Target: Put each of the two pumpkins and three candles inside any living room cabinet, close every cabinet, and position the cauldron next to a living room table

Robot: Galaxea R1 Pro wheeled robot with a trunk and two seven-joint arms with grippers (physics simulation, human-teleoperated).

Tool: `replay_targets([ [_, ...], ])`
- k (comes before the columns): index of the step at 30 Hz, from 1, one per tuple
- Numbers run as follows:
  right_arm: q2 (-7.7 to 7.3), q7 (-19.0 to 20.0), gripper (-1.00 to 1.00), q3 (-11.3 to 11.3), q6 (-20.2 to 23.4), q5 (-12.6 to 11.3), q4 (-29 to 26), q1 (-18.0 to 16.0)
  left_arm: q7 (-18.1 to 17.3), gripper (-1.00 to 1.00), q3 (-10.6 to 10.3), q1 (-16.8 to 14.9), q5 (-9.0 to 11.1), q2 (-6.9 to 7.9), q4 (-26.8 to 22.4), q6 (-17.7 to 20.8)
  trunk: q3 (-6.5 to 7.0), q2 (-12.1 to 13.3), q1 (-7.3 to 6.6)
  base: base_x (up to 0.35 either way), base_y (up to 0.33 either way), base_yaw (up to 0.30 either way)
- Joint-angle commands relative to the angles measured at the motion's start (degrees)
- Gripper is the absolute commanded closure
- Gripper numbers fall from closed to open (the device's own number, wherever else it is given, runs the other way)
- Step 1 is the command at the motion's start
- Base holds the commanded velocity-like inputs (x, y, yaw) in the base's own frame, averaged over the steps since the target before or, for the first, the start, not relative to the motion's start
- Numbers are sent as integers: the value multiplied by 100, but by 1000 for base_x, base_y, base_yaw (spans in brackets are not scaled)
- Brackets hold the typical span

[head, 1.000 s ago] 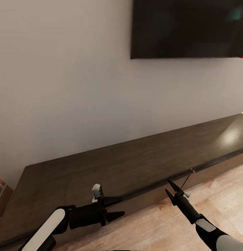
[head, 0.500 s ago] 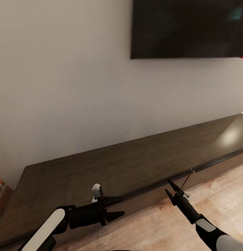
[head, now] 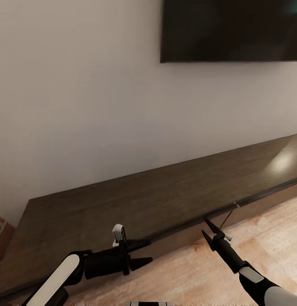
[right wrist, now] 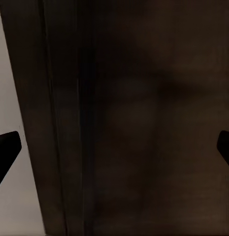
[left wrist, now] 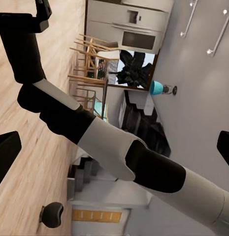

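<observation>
Noted the whole head view shifted since a second ago, with the TV point(head: 229, 29) higher in the picture and more floor point(head: 195, 267) showing. Put that down to the camera moving, not the things. Found both arms at the same places in the picture.

Saw the cabinet point(head: 165, 191) running long and low against the wall, right in front of the robot, with its drawer fronts apparently flush and shut. Made out no handle, just a thin dark groove under the top slab and a seam between two fronts. Judged the fronts stiff, smooth and fairly heavy, so likely best hooked by a fingertip at that groove or the top lip and pulled straight out, with some risk of slipping.

Found the right tool point(head: 204, 226) spread wide, empty, with its tips at the front edge near the seam. Saw dark wood close up between them in the right wrist view. Found the left tool point(head: 149, 250) also spread and empty, just before the cabinet front.
</observation>
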Motion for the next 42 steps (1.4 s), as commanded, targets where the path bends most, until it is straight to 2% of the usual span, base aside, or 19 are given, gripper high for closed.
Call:
replay_targets([
  [1, -2, 13, -100, 35, 57, -61, 0, -3, -52, -100, -9, -3, -36, 4, 2, 0, -27, -4, 1, 0, 0, 0],
  [42, -3, 86, -100, 58, 64, -37, -246, -3, -52, -100, -11, -5, -36, 4, 2, 0, -50, -5, 4, 12, 1, 0],
])
